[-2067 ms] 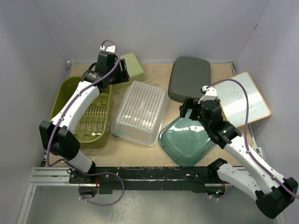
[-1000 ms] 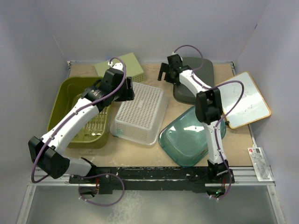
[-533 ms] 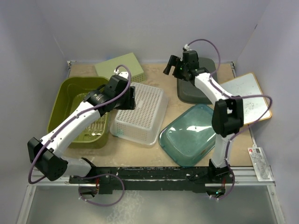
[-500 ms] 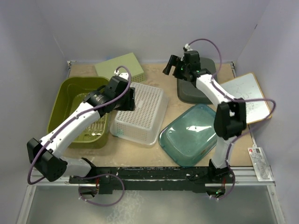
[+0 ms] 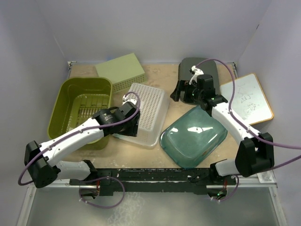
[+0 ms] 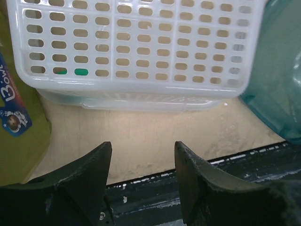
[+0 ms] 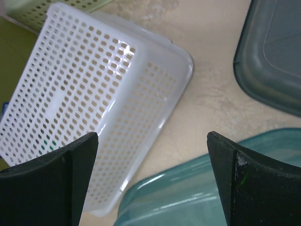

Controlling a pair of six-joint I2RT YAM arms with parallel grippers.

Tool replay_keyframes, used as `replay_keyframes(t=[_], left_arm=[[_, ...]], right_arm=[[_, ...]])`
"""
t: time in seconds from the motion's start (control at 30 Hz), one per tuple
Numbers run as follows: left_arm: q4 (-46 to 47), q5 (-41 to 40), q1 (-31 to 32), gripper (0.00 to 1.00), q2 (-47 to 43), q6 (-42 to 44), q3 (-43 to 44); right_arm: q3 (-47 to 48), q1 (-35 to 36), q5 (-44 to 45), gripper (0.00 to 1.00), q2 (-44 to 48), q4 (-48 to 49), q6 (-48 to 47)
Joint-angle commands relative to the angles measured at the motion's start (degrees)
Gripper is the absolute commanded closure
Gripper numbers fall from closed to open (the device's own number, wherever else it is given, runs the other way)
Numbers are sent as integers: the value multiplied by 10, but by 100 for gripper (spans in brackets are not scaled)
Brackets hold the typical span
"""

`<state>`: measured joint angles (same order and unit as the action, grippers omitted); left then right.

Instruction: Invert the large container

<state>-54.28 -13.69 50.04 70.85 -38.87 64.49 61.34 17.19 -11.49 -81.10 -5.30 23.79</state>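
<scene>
**A:** Where is the large container sitting?

**B:** On the desk [image 5: 160,75], between the olive tub [image 5: 63,101] and the teal container [image 5: 193,136]. I'm taking the white basket [image 5: 143,110] to be it. It's lying bottom-up, its long axis running near to far, leaning slightly right.

**A:** And the arms?

**B:** The left gripper [image 6: 141,150] is hovering at the near short end, jaws apart. The right gripper [image 7: 151,141] is hanging by the far end, jaws also apart. I'm advising catching the near rim lip squarely, then rolling slowly.
</scene>
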Motion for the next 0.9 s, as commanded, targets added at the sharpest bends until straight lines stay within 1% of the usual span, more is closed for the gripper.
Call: replay_keyframes(t=[0.0,0.1,0.23,0.4,0.47,0.63,0.7,0.8,0.87], left_arm=[[101,-44,0,47,15,-34,-25],[152,-71,-9,46,52,0,-6],[212,-69,-40,46,120,46,23],[299,-11,-110,46,182,88,53],[321,1,-120,46,206,102,71],[298,26,-119,47,256,122,130],[289,27,-119,47,249,120,134],[278,19,-120,48,214,117,120],[266,-4,-119,48,192,111,103]], right_arm=[[-16,-1,33,0,55,-28,-36],[-22,-1,40,0,70,-38,-37],[-23,-1,51,0,89,-51,-40],[-26,-1,61,0,107,-64,-43],[-27,-1,60,0,111,-67,-44],[-31,-1,62,0,124,-77,-41],[-33,-1,63,0,131,-80,-40],[-39,-1,66,0,141,-80,-39],[-45,-1,67,0,145,-79,-39]])
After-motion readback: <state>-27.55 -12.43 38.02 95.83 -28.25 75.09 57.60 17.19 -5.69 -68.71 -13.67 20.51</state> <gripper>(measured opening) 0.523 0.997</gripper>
